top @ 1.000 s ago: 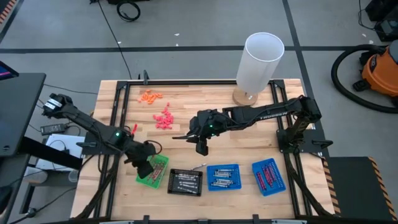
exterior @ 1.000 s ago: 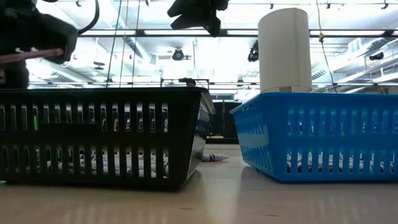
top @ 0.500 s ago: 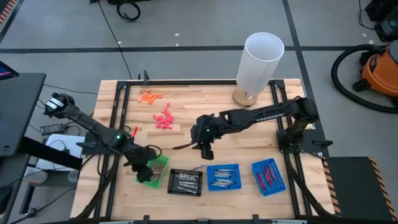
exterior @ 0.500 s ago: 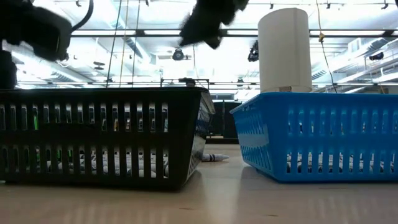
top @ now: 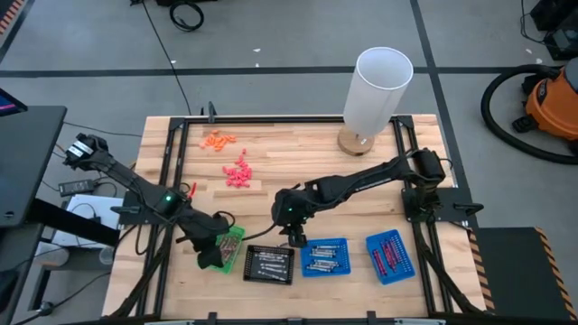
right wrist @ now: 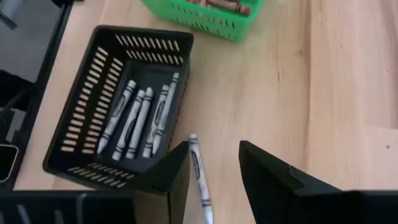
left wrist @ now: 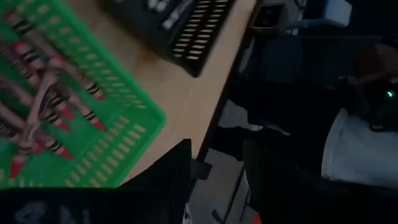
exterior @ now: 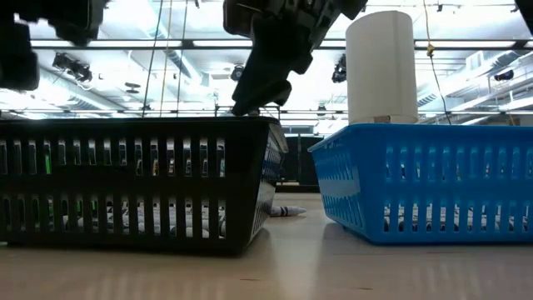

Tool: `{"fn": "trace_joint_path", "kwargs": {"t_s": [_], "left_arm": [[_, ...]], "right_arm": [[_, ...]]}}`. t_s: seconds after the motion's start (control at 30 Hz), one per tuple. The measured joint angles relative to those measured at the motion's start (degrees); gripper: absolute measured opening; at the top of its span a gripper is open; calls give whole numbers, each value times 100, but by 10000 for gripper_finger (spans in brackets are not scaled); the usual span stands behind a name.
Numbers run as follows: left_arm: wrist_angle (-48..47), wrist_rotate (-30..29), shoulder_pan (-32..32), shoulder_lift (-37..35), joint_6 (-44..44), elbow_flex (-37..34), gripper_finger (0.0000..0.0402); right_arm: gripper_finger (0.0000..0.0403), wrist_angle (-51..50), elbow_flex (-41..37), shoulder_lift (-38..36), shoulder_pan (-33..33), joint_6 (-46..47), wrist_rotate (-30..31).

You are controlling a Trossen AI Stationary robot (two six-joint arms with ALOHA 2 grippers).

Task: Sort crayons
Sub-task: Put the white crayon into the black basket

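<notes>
A grey-white crayon [right wrist: 199, 172] lay loose on the surface [top: 298, 162], just outside the black tray's back right corner, its long axis running roughly along that tray's side. The right tool [right wrist: 211, 163] hung over it, fingers apart with the crayon between them, gripping nothing. Five more grey-white crayons [right wrist: 140, 118] lay side by side in the black tray, parallel to its long sides. The left tool [top: 210, 248] stood open and empty above the green tray [left wrist: 124, 134], where dark red crayons [left wrist: 53, 109] lay crossed at angles.
</notes>
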Motion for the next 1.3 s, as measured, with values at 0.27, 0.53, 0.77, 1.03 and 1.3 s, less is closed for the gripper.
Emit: {"fn": "trace_joint_path", "kwargs": {"t_s": [0.27,0.53,0.77,1.03,1.3], "left_arm": [[-265,-88,-53,-88,282,123,157],[-696,-158,-55,-248,353,122,157],[-1285,-334,-229,-545,361,119,157],[-1655,-486,-414,-704,463,119,157],[-1765,-536,-429,-717,512,119,157]], "right_arm": [[145,-550,645,402,73,4,49],[145,-1791,1855,1274,104,-154,298],[160,-1983,1963,1565,172,-240,126],[209,-1723,1963,1809,244,-167,207],[221,-1824,1959,1951,320,-145,269]]}}
